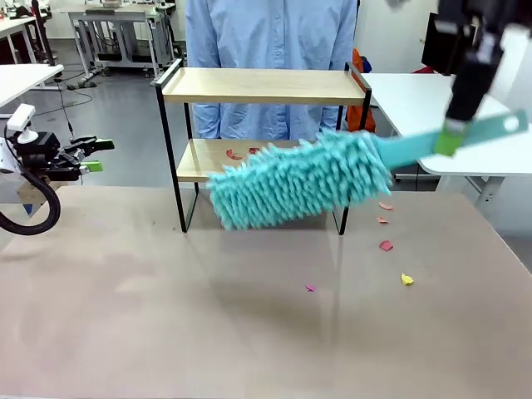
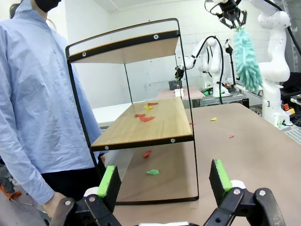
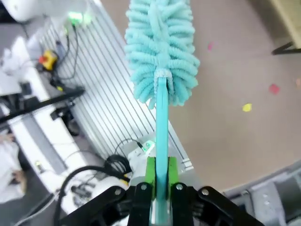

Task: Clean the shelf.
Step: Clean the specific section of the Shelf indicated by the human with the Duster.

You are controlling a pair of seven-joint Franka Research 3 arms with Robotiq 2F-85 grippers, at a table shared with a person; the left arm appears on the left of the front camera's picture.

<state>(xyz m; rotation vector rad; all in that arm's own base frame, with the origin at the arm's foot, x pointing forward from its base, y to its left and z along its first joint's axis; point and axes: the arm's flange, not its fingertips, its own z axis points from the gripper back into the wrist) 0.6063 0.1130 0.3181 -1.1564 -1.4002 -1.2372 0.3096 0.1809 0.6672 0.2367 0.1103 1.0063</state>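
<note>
The shelf (image 1: 266,86) stands at the table's far middle: two light wood boards in a thin black frame. Red paper scraps (image 1: 235,155) lie on its lower board. A fluffy teal duster (image 1: 299,179) hangs in front of the lower tier, its handle running up to the right. My right gripper (image 1: 450,137) is shut on that handle, and the right wrist view shows the same grip (image 3: 160,181) with the duster head (image 3: 162,47) above the table. My left gripper (image 1: 91,154) stands open at the far left, away from the shelf (image 2: 141,125), with nothing between its pads (image 2: 109,181).
Small coloured paper scraps (image 1: 386,245) lie on the table to the right of and in front of the shelf, and more of these scraps (image 2: 153,172) lie under it. A person in a blue shirt (image 1: 270,33) stands right behind the shelf. A white table (image 1: 416,100) is at the back right.
</note>
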